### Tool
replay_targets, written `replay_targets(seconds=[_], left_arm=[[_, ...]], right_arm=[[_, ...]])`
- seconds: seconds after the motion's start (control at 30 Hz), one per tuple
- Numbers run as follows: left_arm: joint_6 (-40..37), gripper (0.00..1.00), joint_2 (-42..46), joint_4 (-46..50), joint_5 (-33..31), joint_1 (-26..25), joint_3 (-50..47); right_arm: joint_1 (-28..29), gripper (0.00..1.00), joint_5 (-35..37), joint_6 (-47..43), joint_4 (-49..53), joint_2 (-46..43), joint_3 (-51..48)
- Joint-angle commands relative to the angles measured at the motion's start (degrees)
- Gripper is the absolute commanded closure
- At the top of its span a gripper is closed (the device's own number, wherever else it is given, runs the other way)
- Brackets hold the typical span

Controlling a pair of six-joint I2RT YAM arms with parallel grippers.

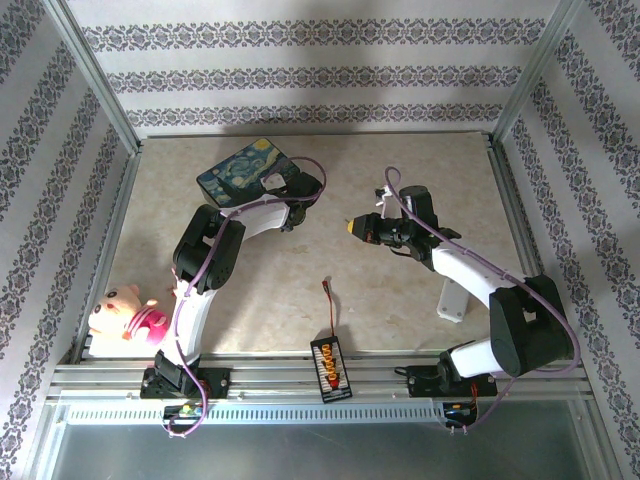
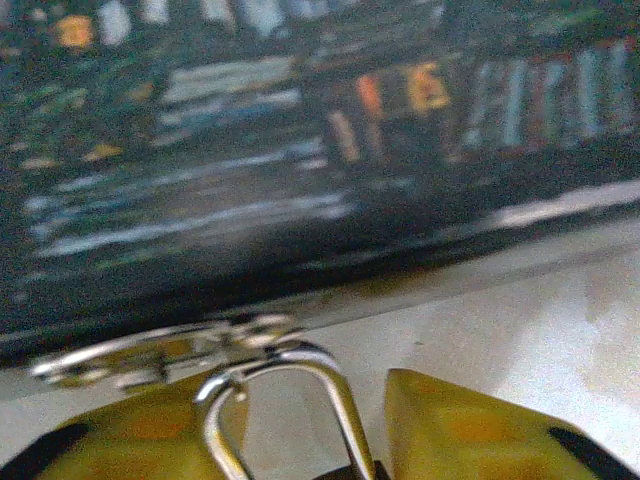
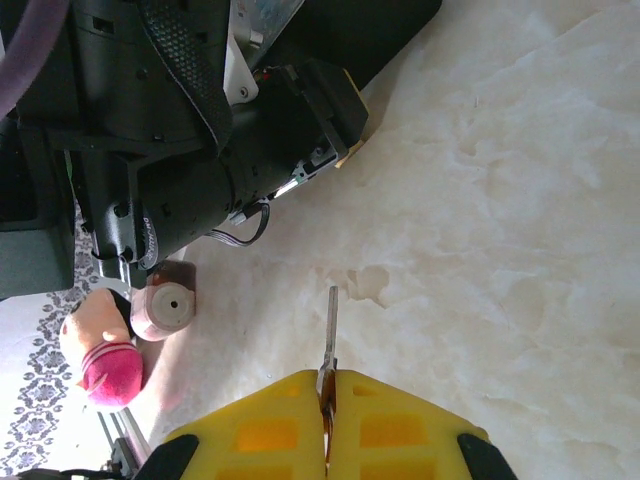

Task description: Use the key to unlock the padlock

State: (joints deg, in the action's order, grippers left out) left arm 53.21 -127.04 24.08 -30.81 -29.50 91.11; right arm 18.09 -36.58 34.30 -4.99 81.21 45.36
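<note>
1. Left claw [image 1: 300,188], seen from above, sits hard against the near right corner of the painted box [image 1: 245,172], with its jaws hidden under the wrist. Right claw [image 1: 352,227] hangs to the right of the box, well apart from it, with its yellow tips turned back toward it. A pink soft toy [image 1: 125,315] lies far to the near left of the box at the bench [image 1: 400,170] edge. A connector board [image 1: 330,367] with a red-tipped wire [image 1: 328,292] lies well to the near side of the box.

2. From the left wrist, the padlock [image 2: 285,400] stands just in front of the box wall, its silver loop rising between the two yellow fingers [image 2: 460,430]. The jaws stand partly open on either side of it. The left finger looks to touch the loop and the right one leaves a gap. The lock's body is cut off below, so I cannot tell whether it is gripped. A blurred brass-and-silver piece [image 2: 150,355] lies at the foot of the box.

3. From the right wrist, the right claw is pinched tight on the key [image 3: 328,340]. Its thin blade sticks out over bare bench toward the left arm [image 3: 180,150], beyond which the box's dark edge shows.
</note>
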Motion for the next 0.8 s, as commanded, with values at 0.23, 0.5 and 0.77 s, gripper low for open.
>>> replay_targets(seconds=[0.23,0.5,0.77], left_arm=[[-5.9,0.75,0.2,-2.2,7.3,0.4,-2.5],[-18.3,0.80,3.8,-9.8,18.8,-1.8,-8.2],[-27.1,0.82,7.0,-11.7,28.2,-4.5,-13.2]], right_arm=[[-0.8,1.00,-0.5,-0.7,-1.6,-1.0,0.1],[-1.2,1.00,0.4,-0.1,-1.5,-4.0,-1.5],[-1.2,1.00,2.2,0.9,-0.9,-7.8,-4.2]])
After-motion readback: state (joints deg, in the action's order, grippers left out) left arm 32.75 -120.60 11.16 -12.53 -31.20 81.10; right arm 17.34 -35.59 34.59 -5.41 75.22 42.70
